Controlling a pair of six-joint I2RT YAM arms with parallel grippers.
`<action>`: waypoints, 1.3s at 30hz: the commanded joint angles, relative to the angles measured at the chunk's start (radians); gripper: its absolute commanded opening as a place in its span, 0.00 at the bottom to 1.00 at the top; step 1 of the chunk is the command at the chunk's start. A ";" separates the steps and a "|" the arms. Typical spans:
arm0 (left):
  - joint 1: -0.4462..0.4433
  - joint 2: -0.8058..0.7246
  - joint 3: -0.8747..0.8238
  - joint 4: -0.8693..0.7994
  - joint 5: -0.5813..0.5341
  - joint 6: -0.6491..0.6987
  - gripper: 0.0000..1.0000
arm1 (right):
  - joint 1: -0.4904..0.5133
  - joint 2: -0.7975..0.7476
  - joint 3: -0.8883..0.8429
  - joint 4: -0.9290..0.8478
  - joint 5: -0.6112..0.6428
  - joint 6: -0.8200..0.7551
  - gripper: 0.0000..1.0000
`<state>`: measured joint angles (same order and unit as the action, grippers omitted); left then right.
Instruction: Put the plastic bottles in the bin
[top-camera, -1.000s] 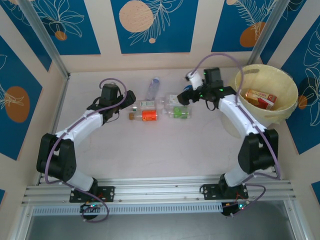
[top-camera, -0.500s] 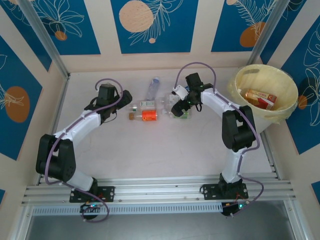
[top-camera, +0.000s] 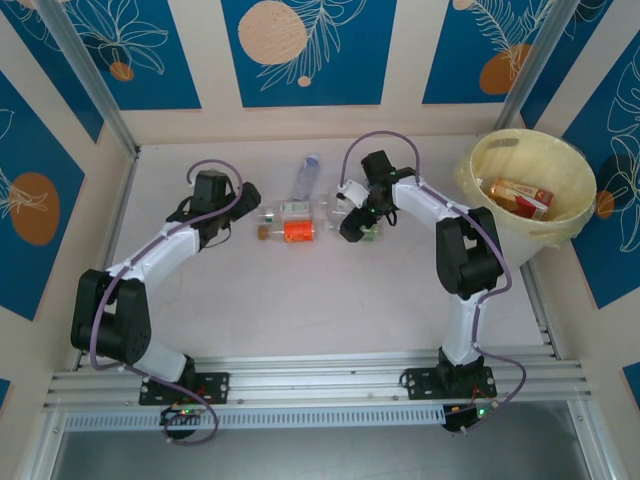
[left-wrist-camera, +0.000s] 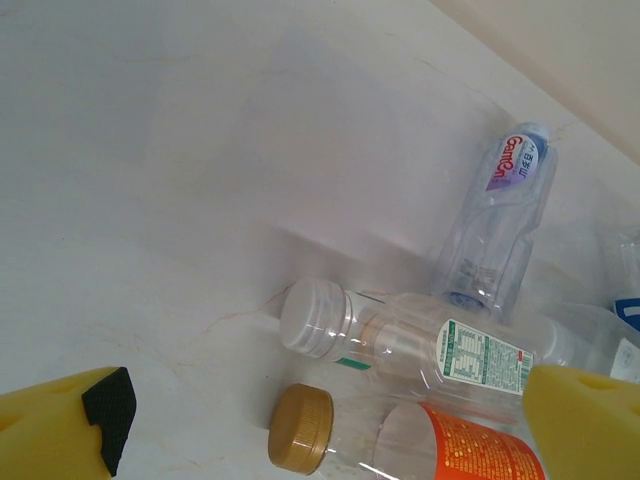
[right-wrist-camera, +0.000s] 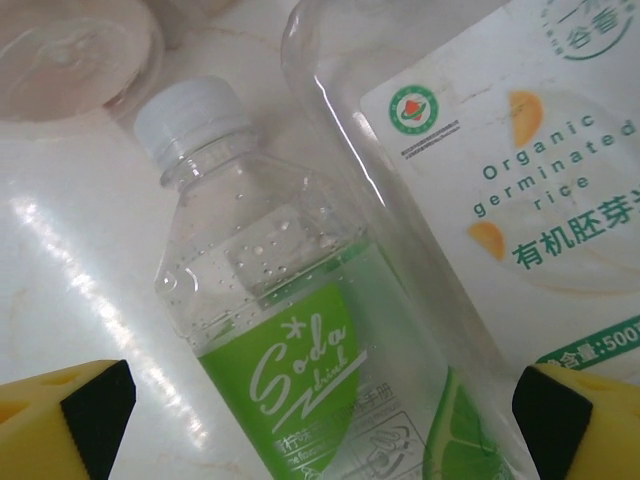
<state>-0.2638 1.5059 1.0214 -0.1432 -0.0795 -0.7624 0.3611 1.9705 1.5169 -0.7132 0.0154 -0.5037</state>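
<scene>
Left jaws gape open and empty, just left of the orange-label bottle (left-wrist-camera: 460, 450) and white-capped bottle (left-wrist-camera: 400, 345) lying on the counter (top-camera: 300, 290). Right jaws, open too, straddle the green-label bottle (right-wrist-camera: 290, 350), its long axis seemingly crossing their gap, so the right arm is nearer. The bin (top-camera: 560, 150) stands far right.

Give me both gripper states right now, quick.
Left gripper: open, holding nothing, close to the gold-capped bottle.
Right gripper: open, one finger on each side of the green-label soda bottle, not closed on it.
</scene>
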 joint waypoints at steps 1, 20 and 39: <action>0.015 -0.018 -0.013 -0.003 0.009 -0.020 1.00 | 0.017 -0.021 -0.005 -0.187 -0.077 -0.010 1.00; 0.033 0.017 -0.007 0.005 0.050 -0.050 1.00 | 0.119 0.015 -0.097 -0.035 0.167 -0.053 0.96; 0.046 0.040 -0.001 0.001 0.079 -0.070 1.00 | 0.116 -0.204 -0.173 0.015 0.075 0.062 0.43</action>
<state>-0.2352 1.5410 1.0210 -0.1429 -0.0185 -0.8143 0.4896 1.8862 1.3582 -0.7097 0.1875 -0.4866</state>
